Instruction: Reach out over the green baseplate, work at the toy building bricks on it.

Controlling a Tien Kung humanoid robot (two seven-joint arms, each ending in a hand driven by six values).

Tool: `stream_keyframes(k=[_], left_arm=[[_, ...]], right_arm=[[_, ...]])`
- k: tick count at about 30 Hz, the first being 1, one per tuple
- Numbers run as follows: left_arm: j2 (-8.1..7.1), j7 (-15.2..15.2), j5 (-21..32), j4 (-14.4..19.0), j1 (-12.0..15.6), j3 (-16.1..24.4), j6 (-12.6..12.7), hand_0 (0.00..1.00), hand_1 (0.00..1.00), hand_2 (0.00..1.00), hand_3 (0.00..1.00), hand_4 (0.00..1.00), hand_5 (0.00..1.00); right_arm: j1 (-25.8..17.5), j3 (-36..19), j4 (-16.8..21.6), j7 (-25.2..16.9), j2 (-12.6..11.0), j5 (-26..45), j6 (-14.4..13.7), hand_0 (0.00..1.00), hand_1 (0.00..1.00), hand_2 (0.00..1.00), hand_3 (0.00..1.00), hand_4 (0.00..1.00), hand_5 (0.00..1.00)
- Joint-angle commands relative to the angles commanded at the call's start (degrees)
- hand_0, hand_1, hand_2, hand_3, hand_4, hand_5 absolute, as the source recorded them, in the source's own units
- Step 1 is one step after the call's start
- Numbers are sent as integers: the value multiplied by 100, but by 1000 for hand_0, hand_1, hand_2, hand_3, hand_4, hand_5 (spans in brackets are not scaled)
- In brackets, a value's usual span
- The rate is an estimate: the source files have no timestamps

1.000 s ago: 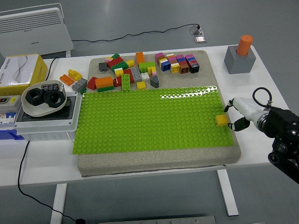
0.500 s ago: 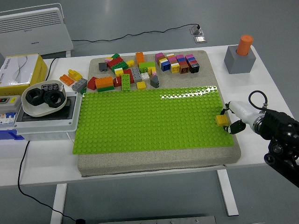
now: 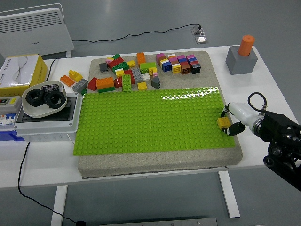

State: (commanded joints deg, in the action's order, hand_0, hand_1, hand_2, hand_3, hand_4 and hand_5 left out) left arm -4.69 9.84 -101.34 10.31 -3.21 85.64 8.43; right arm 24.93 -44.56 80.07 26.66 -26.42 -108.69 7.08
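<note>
Head view: right hand point(image 3: 229, 123) pinches the yellow brick point(image 3: 223, 122) at the baseplate's point(image 3: 150, 122) right edge; next, probably lift it free or press it down.

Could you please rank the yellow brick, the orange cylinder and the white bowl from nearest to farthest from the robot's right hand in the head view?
From the right hand:
1. Yellow brick, at its fingers, baseplate's right edge.
2. Orange cylinder, far right corner.
3. White bowl, far left side.
</note>
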Motion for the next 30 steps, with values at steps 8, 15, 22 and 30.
stream_keyframes(k=[8, 15, 22, 30], left_arm=[[2, -1, 4, 0, 0, 1, 8, 699, 611, 513, 533, 549, 433], [4, -2, 5, 0, 1, 8, 15, 699, 610, 513, 533, 557, 429], [-3, 13, -31, 0, 1, 22, 16, 699, 609, 512, 534, 561, 428], [-21, 41, -85, 0, -16, -13, -7, 699, 609, 516, 534, 562, 428]], right_arm=[[19, 19, -21, 13, -3, -44, -14, 794, 745, 757, 420, 725, 177], [44, 44, 36, 21, -18, -44, -4, 792, 739, 751, 410, 722, 179], [578, 353, 6, 30, 196, 7, 36, 795, 743, 748, 405, 723, 185], [1324, 890, -738, -142, 891, 169, -133, 793, 743, 750, 423, 703, 185]])
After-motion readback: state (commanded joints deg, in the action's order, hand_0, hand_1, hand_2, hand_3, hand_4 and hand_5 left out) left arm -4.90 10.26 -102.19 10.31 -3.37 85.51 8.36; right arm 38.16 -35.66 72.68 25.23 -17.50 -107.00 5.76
